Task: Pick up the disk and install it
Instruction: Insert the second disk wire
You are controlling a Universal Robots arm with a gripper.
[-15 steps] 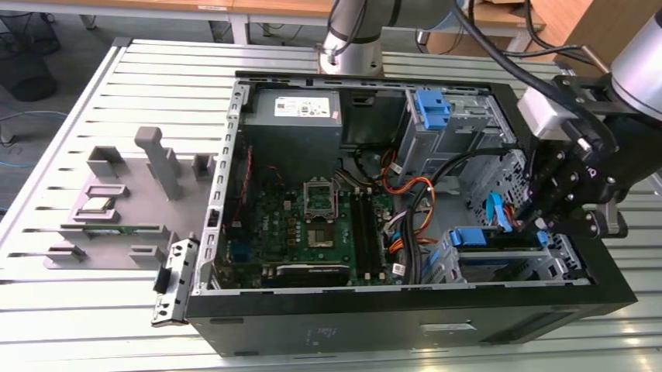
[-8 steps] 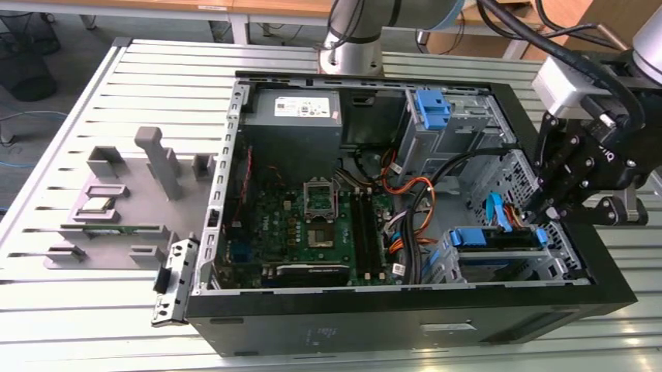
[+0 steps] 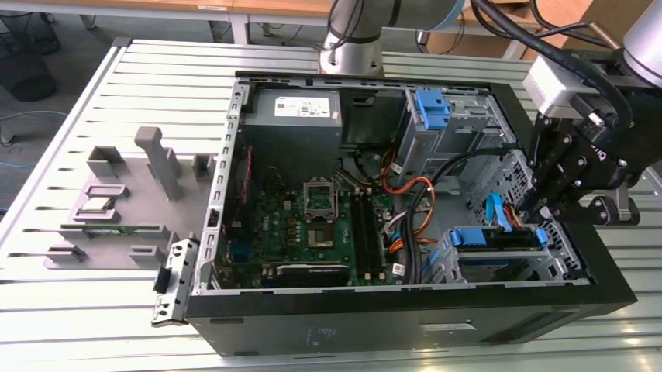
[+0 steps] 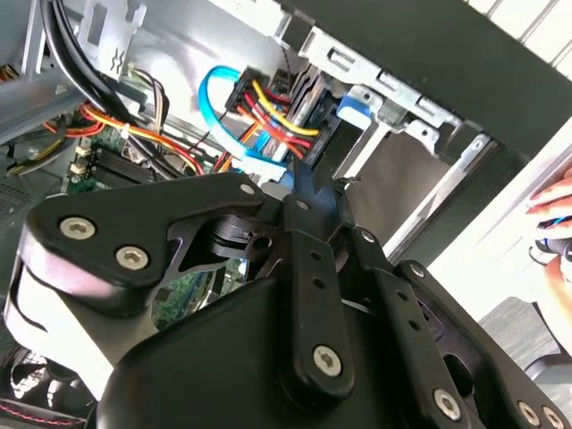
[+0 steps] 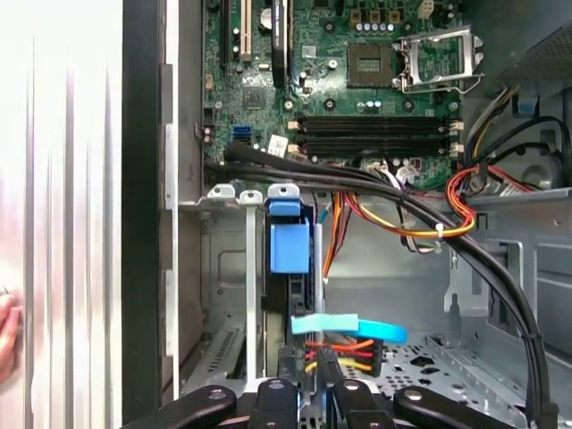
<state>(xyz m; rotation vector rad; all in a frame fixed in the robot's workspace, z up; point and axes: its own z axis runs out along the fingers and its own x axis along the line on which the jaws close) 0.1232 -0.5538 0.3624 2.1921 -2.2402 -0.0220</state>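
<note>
the gripper hangs over the drive cage at the exterior view's right end of the open computer case, which lies on its side on the slatted bench. in the second wrist view the gripper has its jaws drawn narrow, the tips nearly together just above the disk; whether the tips actually touch the disk cannot be told.

the disk sits directly below the jaws, standing on edge in a slot of the drive cage, its blue carrier frame and handle facing up. in the first wrist view the disk lies straight ahead of the jaws, with the blue handle at its far end and the dark drive body running back toward the gripper links.

a light-blue data cable crosses just in front of the jaws, touching a bundle of red, yellow and orange power wires. thick black cables pass to one side of the jaws. beyond the disk lies the green motherboard. farther from the jaws stand the blue bracket and the grey power supply. a person's hand shows outside the case in the second wrist view.
</note>
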